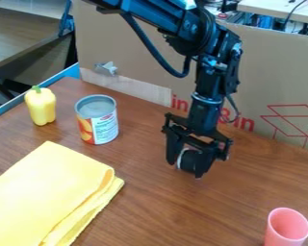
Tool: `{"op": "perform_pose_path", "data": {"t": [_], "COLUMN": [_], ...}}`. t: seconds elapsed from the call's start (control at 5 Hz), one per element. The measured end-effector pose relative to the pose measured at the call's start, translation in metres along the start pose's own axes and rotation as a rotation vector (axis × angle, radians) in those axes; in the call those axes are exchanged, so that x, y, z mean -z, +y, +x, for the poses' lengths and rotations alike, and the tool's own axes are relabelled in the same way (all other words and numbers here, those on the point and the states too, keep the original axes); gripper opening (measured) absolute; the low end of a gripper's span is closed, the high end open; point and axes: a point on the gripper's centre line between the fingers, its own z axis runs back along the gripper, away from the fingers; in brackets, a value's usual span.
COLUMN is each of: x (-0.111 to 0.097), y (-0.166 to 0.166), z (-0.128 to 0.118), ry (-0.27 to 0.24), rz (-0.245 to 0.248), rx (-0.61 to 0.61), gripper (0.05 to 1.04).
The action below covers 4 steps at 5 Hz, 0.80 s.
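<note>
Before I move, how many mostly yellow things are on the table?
2: the pepper, upper left, beside the can, and the folded cloth, lower left. The gripper may hide more.

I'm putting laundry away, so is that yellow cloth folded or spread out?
Folded: the yellow cloth shows layers stacked on one another along its right side, with a rounded fold at the corner.

Wood-grain table (pixel 163 211) | upright cardboard (pixel 134 53) behind | brown desk (pixel 21 36) upper left | pale tabletop (pixel 278 8) upper right

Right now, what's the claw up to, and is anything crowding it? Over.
Claw low at the table. Dark object with pale edge at it, grip unclear. Tin can and pink cup both standing apart from it.
</note>
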Motion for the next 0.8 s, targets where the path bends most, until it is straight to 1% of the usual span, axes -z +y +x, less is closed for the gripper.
{"op": "perform_pose_path", "data": {"t": [0.2,0.4,0.6,0.8], "x": [-0.005,-0.017,-0.042,-0.048], "y": [0.0,-0.002,-0.012,-0.054], "z": [-0.004,-0.011,-0.024,-0.046], "ry": [-0.029,-0.06,-0.088,-0.02], "rz": [-0.015,-0.035,-0.002,0.027], "rx": [0.003,-0.006,0.004,0.101], "gripper": [0.631,0.613,0.613,0.613]}}
